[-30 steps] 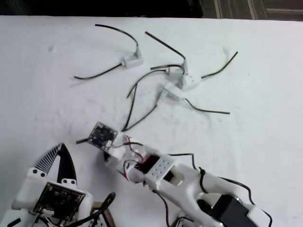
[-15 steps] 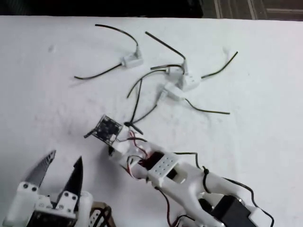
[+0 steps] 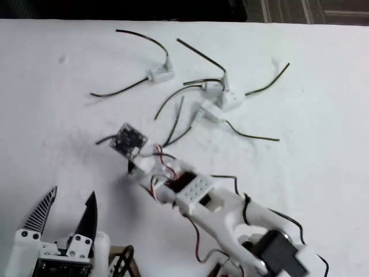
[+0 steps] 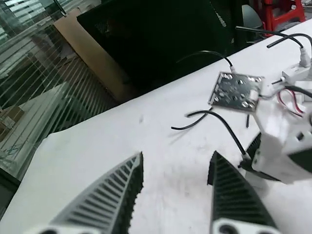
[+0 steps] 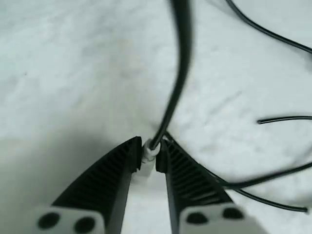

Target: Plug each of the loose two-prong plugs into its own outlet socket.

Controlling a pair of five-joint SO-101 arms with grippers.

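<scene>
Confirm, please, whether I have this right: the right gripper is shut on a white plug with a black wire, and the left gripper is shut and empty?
Not quite: the left wrist view shows the left gripper open, not shut, and empty. The right gripper is indeed shut on the white plug with a black wire.

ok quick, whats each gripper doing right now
Left gripper: open, holding nothing.
Right gripper: shut on a white plug at the end of its black wire.

White table [image 3: 323,86], black mesh panel [image 4: 161,39] behind it, brown cardboard [image 4: 83,44], slatted glass wall [image 4: 34,63], red stool [image 4: 285,9]
</scene>
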